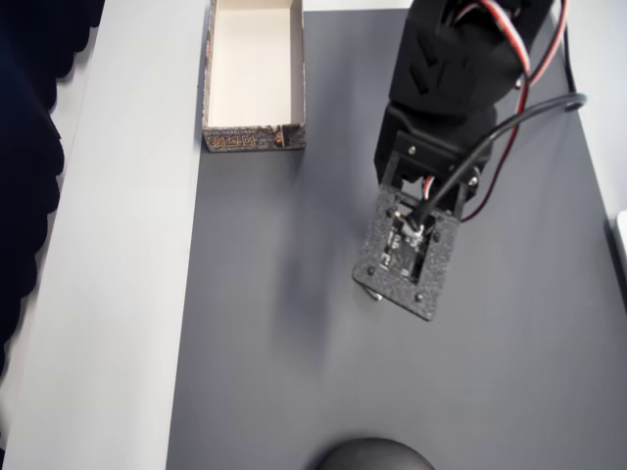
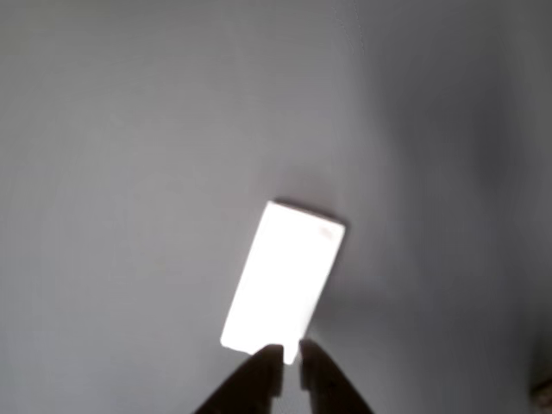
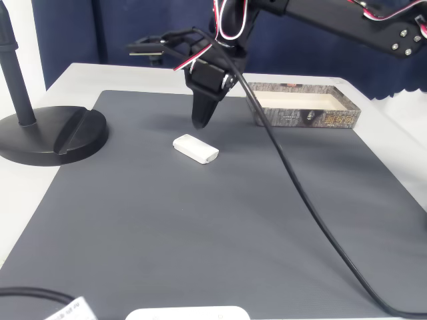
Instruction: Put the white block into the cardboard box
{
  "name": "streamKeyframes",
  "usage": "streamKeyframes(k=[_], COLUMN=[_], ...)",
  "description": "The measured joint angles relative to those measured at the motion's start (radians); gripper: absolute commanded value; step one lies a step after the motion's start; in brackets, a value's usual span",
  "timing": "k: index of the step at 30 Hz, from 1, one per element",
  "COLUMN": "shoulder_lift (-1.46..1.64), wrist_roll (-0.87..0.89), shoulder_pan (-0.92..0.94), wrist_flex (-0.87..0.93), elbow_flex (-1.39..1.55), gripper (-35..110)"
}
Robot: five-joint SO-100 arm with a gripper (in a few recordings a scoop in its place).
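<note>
The white block (image 3: 195, 148) is seen lying flat on the dark grey mat (image 3: 200, 227), well apart from the cardboard box (image 3: 303, 111), which sits at the mat's far edge. The gripper (image 3: 201, 122) is held just above the block's far end, fingers pressed nearly together and pinching nothing. In the wrist view, the dark fingertips (image 2: 259, 379) are met at the block's near short edge (image 2: 283, 280).

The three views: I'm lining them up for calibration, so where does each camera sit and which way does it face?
Overhead view: above the table, looking straight down on the grey mat, cardboard box and the arm's top.
Wrist view: rides the arm, looking down past the gripper at the white block.
Fixed view: low at the table's edge, facing across to the gripper.
The wrist and fixed views share the block.
</note>
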Motion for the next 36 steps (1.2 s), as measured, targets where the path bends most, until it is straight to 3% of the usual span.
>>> streamKeyframes(k=[36], shoulder_lift=[-0.166], wrist_roll=[0.043], shoulder_pan=[0.0], wrist_flex=[0.066], elbow_flex=[-0.261], gripper=[-2])
